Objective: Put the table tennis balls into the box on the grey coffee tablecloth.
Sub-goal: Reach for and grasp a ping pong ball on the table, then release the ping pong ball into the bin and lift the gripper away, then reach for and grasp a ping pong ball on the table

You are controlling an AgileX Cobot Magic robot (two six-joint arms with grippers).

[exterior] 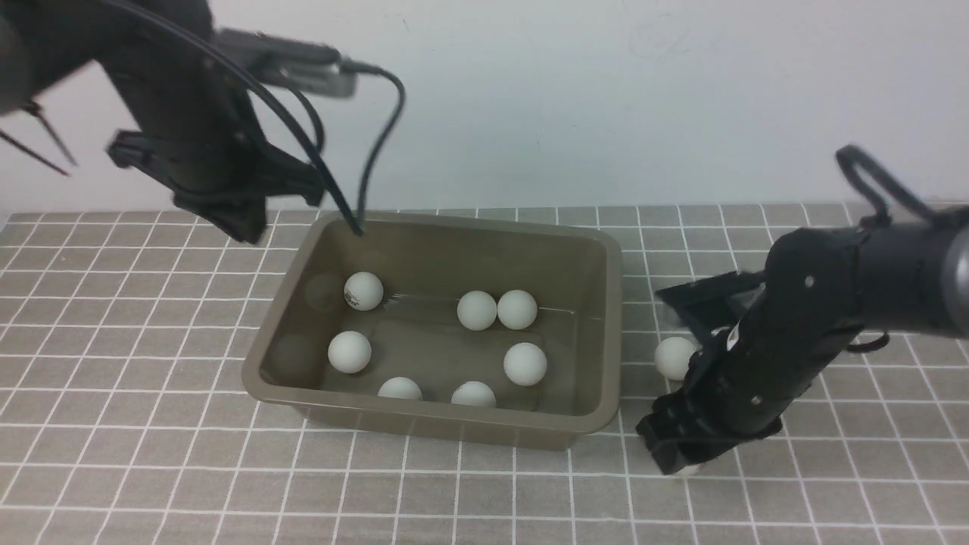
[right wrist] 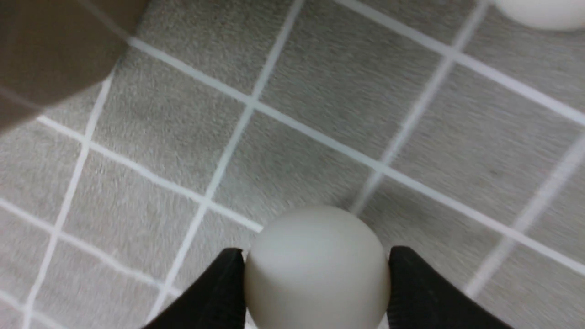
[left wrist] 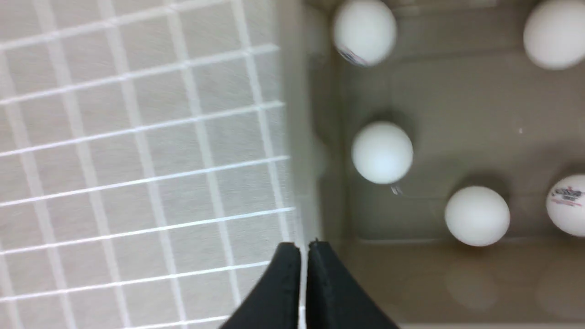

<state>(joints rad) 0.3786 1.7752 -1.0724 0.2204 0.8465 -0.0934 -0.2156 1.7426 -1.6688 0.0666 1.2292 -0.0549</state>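
The right fingers (right wrist: 425, 297) pinch 1 ball (right wrist: 316, 269) at its widest part, the box (exterior: 454, 433) just beside them, and I judge it light and slippery, easily popping out, while the left fingers (left wrist: 281, 292) are closed, empty.

I read the box (exterior: 454, 430) as smooth olive-brown plastic, its inside glossy enough to throw faint reflections of the balls (exterior: 350, 352). They look matt white. Around the box, the tablecloth (exterior: 151, 454) shows a fine, fuzzy woven nap. My right fingers (right wrist: 215, 292) look matt black.
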